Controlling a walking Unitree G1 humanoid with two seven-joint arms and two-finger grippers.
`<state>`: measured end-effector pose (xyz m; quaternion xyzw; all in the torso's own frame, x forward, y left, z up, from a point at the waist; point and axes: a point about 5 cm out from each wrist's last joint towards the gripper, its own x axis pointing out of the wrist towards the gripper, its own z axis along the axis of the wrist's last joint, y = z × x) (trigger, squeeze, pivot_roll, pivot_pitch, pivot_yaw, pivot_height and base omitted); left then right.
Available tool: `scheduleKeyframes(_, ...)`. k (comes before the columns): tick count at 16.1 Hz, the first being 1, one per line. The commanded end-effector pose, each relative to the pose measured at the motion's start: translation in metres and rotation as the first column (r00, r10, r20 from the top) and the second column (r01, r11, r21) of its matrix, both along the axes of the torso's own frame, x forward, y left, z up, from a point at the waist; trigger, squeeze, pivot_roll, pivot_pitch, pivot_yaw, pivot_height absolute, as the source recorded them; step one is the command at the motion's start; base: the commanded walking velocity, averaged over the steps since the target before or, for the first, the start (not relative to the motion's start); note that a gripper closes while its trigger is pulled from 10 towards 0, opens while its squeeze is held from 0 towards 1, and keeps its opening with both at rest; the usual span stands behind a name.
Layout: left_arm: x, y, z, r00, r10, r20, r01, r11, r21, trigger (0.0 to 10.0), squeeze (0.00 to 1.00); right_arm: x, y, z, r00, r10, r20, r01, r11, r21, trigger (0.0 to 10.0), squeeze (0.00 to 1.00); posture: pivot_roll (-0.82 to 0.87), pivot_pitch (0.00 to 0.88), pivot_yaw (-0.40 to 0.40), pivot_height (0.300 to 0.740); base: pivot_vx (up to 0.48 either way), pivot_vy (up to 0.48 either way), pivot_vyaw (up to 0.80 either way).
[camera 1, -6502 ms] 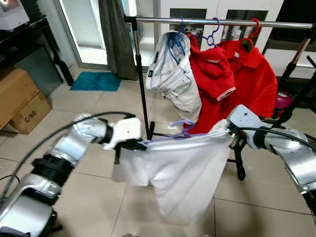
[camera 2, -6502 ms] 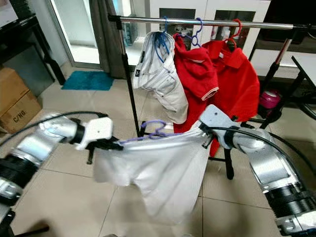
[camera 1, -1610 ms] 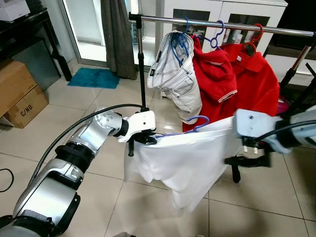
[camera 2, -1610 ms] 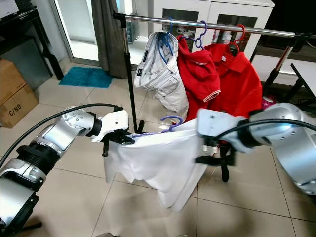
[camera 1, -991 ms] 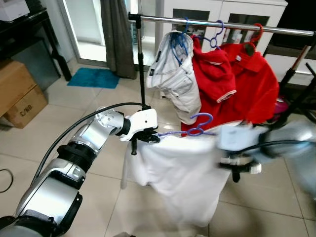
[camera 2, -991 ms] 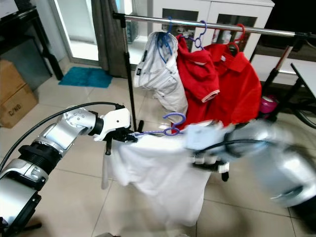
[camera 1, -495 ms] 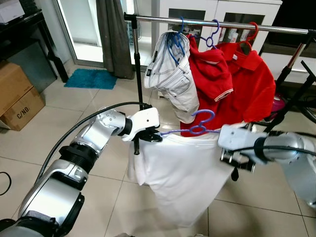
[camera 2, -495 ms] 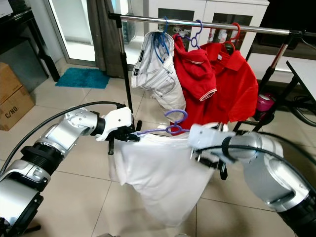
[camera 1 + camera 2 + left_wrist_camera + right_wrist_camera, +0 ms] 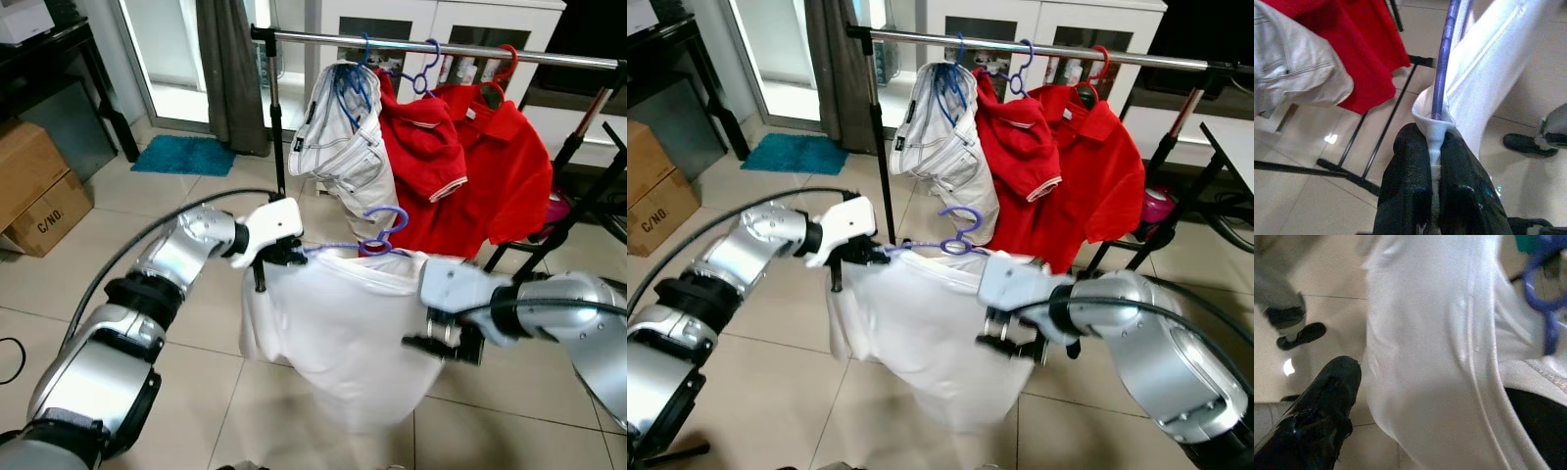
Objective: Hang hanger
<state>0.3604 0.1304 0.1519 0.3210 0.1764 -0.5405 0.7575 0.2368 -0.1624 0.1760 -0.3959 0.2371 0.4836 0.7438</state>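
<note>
Holding the purple hanger (image 9: 380, 233) by one end, the left end effector (image 9: 1431, 147) has its two black fingers pinched tight on the shoulder of the white shirt (image 9: 343, 333) with the hanger's arm running out from between them — that grip looks solid in the left wrist view. The shirt is draped on the hanger and hangs free in front of the robot, low and well short of the rail (image 9: 441, 47). The hook stands up in the air, catching on nothing yet.

Over on the other side, the right end effector (image 9: 443, 345) sits against the shirt's far edge, at about mid-height of the cloth. In the right wrist view its fingers (image 9: 1327, 391) stand apart with the white fabric lying between them, so I read it as wide and not clamped on anything.

Up on the rail, a white garment (image 9: 345, 147) on a blue hanger and two red polo shirts (image 9: 470, 157) are already in place. There is bare rail towards the left post, beside the white garment.

So, judging the progress: shirt on hanger — done; hanger on rail — still to come. What's left is to raise the hook above the rail, carry it over and let it settle.
</note>
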Motion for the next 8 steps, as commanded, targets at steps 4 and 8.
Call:
scheduleKeyframes(4,0.0074,0.0004,0.0145,0.998,0.038,0.052,-0.037,0.999,-0.026,0.0,0.0,-0.0098,0.0074,-0.0001,0.994,0.11,-0.027,-0.11,0.994,0.006,10.0,0.0,-0.26,0.0,0.031,0.74,0.0,0.0,0.0)
scheduleKeyframes(8,0.0074,0.0004,0.0145,0.998,0.038,0.052,-0.037,0.999,-0.026,0.0,0.0,-0.0098,0.0074,-0.0001,0.994,0.11,-0.027,-0.11,0.994,0.006,10.0,0.0,-0.26,0.0,0.031,0.74,0.0,0.0,0.0)
